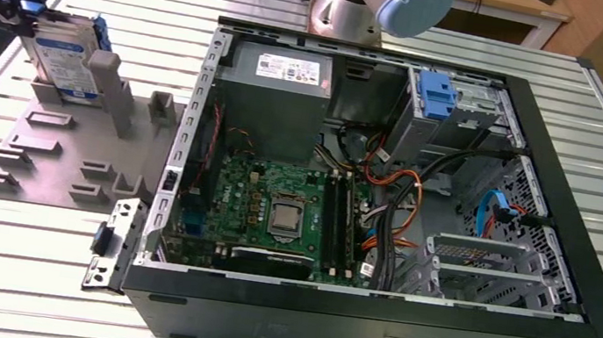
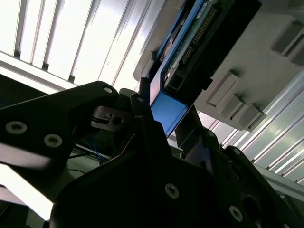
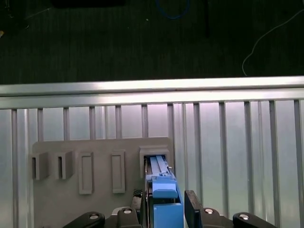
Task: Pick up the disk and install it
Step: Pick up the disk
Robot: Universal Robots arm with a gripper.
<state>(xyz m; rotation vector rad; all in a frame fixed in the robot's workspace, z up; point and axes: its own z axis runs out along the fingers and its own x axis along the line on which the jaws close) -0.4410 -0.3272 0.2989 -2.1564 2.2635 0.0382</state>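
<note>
On the counter point(image 1: 17, 258), upright in the grey holder point(image 1: 54, 161), the disk point(image 1: 63, 56) is probably rigid, dense and shock-sensitive. The pincer point(image 3: 166, 202) straddles its blue end tab point(image 3: 165, 192), which looks the soundest hold. Whether the pincer is clamped cannot be told.

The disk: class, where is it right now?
The disk stands upright in the grey slotted holder at the exterior view's left, outside the computer case, with the gripper at its top end.

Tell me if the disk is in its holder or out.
In: the disk stands upright with its lower end in the grey holder's slot, gripper at its top end.
</note>
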